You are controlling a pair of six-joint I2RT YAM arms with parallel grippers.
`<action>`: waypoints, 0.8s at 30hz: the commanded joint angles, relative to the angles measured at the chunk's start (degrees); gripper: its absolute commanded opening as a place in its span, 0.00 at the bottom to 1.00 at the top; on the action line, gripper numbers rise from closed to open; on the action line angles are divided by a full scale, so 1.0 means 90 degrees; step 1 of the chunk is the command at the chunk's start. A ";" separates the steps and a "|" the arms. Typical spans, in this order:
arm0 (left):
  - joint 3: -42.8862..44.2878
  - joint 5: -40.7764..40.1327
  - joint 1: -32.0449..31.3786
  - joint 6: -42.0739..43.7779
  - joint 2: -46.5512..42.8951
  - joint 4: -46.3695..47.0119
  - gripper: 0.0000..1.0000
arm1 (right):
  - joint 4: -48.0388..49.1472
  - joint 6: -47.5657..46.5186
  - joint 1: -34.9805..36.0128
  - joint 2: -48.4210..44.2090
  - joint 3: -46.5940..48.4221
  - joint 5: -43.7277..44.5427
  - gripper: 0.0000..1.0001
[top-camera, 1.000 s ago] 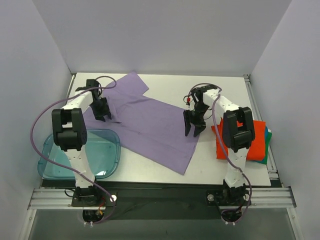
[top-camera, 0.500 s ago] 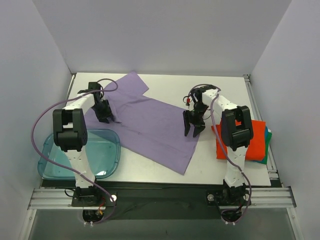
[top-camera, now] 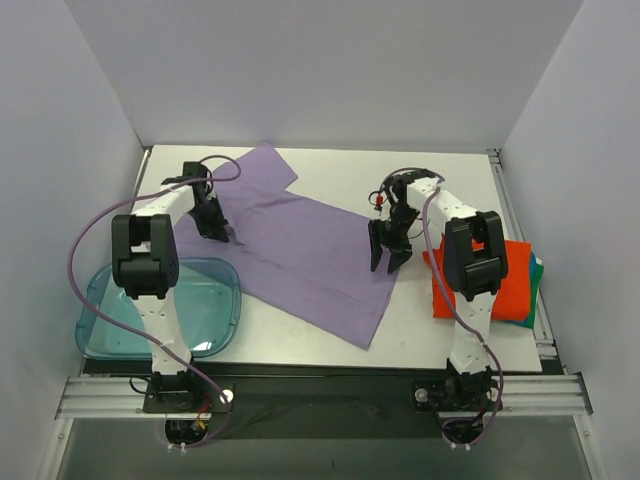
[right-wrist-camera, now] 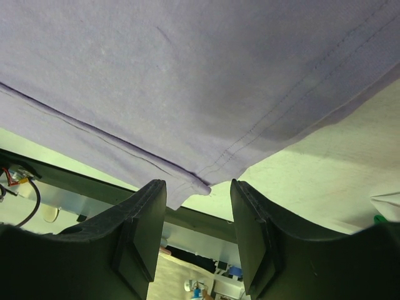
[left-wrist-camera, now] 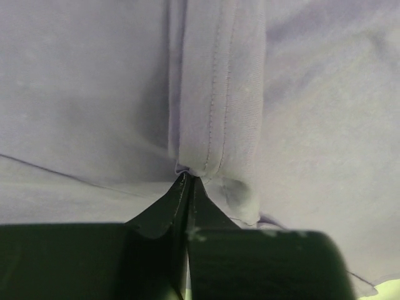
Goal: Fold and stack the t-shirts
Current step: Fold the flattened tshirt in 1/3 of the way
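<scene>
- Top view: the lavender t-shirt lies spread from the far-left corner of the tabletop toward its near middle. The orange-red t-shirt sits folded at the right edge on a green-teal t-shirt. A blue tray sits at the near-left corner.
- Left wrist: the left gripper is clenched on a hemmed fold of the lavender t-shirt.
- Right wrist: the right gripper hangs released, fingers apart, over that shirt's corner.

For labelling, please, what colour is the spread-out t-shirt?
The t-shirt is plain lavender-purple; top external view.

Lab bench, white partition walls, aluminium rail (robot mounting)
</scene>
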 commanded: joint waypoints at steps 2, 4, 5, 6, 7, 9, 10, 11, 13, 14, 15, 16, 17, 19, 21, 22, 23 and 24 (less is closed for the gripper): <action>0.0382 0.0128 -0.0225 0.0090 0.0054 0.0162 0.00 | -0.0293 0.0078 -0.0019 0.0077 0.0053 -0.0072 0.46; 0.0431 0.0157 -0.0284 0.0119 0.0044 0.0162 0.00 | -0.0283 0.0078 -0.0038 0.0077 0.0043 -0.0062 0.46; 0.0489 0.0167 -0.0304 0.0119 0.0044 0.0181 0.00 | -0.0283 0.0078 -0.0038 0.0077 0.0043 -0.0062 0.46; 0.0509 0.0177 -0.0372 0.0100 0.0015 0.0191 0.00 | -0.0293 0.0088 -0.0038 0.0067 0.0043 -0.0062 0.46; 0.0548 0.0186 -0.0401 0.0081 0.0005 0.0220 0.00 | -0.0283 0.0088 -0.0038 0.0057 0.0034 -0.0062 0.46; 0.0587 0.0186 -0.0499 0.0032 -0.0044 0.0298 0.00 | -0.0283 0.0098 -0.0038 0.0067 0.0024 -0.0062 0.46; 0.0616 0.0186 -0.0528 0.0012 -0.0044 0.0376 0.00 | -0.0283 0.0117 -0.0038 0.0067 0.0024 -0.0062 0.46; 0.0646 0.0215 -0.0548 -0.0007 -0.0034 0.0396 0.00 | -0.0274 0.0117 -0.0038 0.0077 0.0043 -0.0062 0.46; 0.0811 0.0274 -0.0626 -0.0037 0.0073 0.0396 0.00 | -0.0283 0.0117 -0.0048 0.0086 0.0033 -0.0081 0.46; 0.0870 0.0323 -0.0655 -0.0027 0.0122 0.0387 0.00 | -0.0283 0.0108 -0.0048 0.0086 0.0043 -0.0091 0.46; 0.0948 0.0343 -0.0685 -0.0037 0.0238 0.0367 0.00 | -0.0274 0.0108 -0.0048 0.0096 0.0043 -0.0091 0.46; 0.1084 0.0362 -0.0743 -0.0027 0.0297 0.0299 0.00 | -0.0273 0.0117 -0.0048 0.0106 0.0034 -0.0091 0.46; 0.1163 0.0382 -0.0782 -0.0027 0.0346 0.0299 0.00 | -0.0283 0.0127 -0.0058 0.0106 0.0033 -0.0091 0.46; 0.1328 0.0401 -0.0841 -0.0046 0.0473 0.0269 0.00 | -0.0283 0.0127 -0.0087 0.0116 0.0014 -0.0111 0.46; 0.1427 0.0469 -0.0929 -0.0085 0.0609 0.0250 0.00 | -0.0273 0.0137 -0.0106 0.0116 0.0004 -0.0111 0.46; 0.1495 0.0479 -0.0958 -0.0105 0.0649 0.0231 0.00 | -0.0283 0.0147 -0.0116 0.0125 -0.0015 -0.0111 0.46; 0.1612 0.0508 -0.1007 -0.0124 0.0688 0.0221 0.00 | -0.0274 0.0137 -0.0136 0.0125 -0.0025 -0.0121 0.46; 0.1671 0.0509 -0.1036 -0.0154 0.0776 0.0201 0.00 | -0.0273 0.0156 -0.0145 0.0116 -0.0025 -0.0111 0.46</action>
